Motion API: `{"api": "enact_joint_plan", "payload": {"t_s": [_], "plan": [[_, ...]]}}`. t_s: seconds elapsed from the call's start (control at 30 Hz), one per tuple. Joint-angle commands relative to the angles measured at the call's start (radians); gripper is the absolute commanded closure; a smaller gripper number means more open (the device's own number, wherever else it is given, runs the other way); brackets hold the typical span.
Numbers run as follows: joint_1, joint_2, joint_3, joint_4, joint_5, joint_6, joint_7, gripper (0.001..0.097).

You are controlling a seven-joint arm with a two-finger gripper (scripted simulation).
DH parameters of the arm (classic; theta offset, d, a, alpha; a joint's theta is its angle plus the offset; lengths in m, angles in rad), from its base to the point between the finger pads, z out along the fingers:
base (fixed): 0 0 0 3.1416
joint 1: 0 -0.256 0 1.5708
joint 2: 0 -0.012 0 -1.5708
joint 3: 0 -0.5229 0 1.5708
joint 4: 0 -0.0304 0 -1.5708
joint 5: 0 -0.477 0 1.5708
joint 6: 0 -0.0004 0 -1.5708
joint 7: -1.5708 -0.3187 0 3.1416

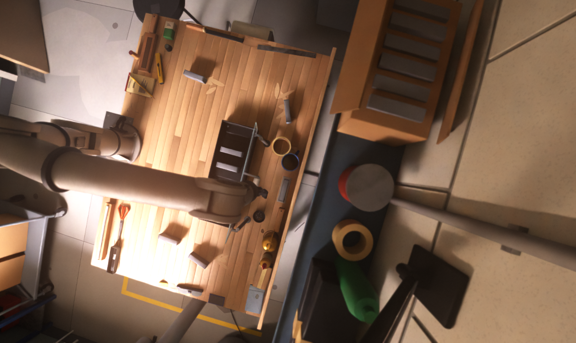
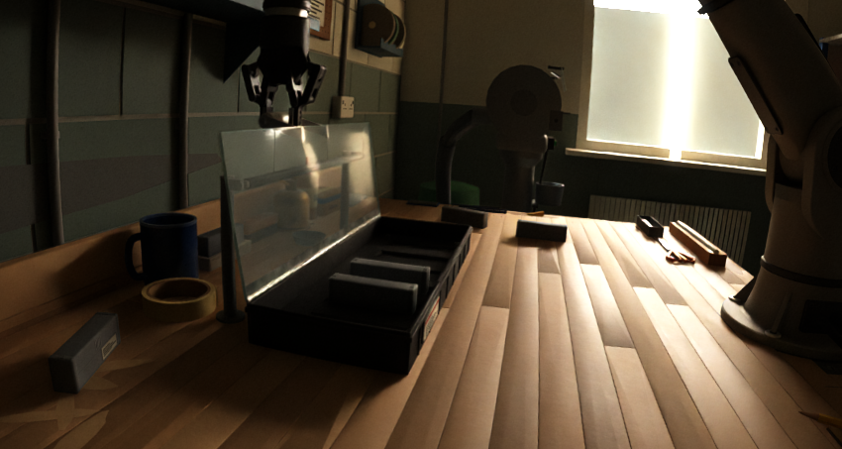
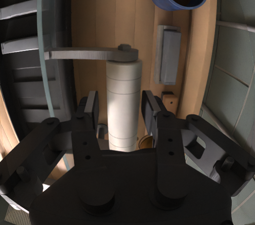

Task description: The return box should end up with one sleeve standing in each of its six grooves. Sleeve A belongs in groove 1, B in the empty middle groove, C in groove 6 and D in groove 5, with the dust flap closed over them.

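Observation:
The clear dust flap (image 2: 300, 196) stands upright along the far edge of the black return box (image 2: 365, 284). Two grey sleeves (image 2: 383, 281) stand in the box's grooves. A white cylindrical handle (image 3: 123, 103) sits on an arm at the flap's top edge. More sleeves lie loose on the bench: one left of the box (image 2: 82, 352), two beyond it (image 2: 540, 230), one by the wall (image 3: 167, 55). My gripper (image 3: 119, 108) is above the flap's top edge, its fingers either side of the white handle. It is open and holds nothing.
A blue mug (image 2: 168, 246) and a tape roll (image 2: 178, 297) stand between the flap and the wall. Hand tools (image 2: 686, 246) lie near my base at the right. A shelf hangs over the wall side.

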Motion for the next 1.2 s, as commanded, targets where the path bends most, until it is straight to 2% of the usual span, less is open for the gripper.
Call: {"api": "enact_joint_plan", "payload": {"t_s": [0.0,0.37,0.9,1.17], "plan": [[0.0,-0.001,0.0,-0.001,0.0,0.0,0.0,0.0521],[0.0,-0.007,0.001,-0.018,0.0,0.022,0.0,0.0521],[-0.001,-0.03,0.006,-0.128,-0.001,0.156,-0.001,0.0521],[-0.001,-0.033,0.007,-0.159,-0.002,0.189,-0.001,0.0521]]}}
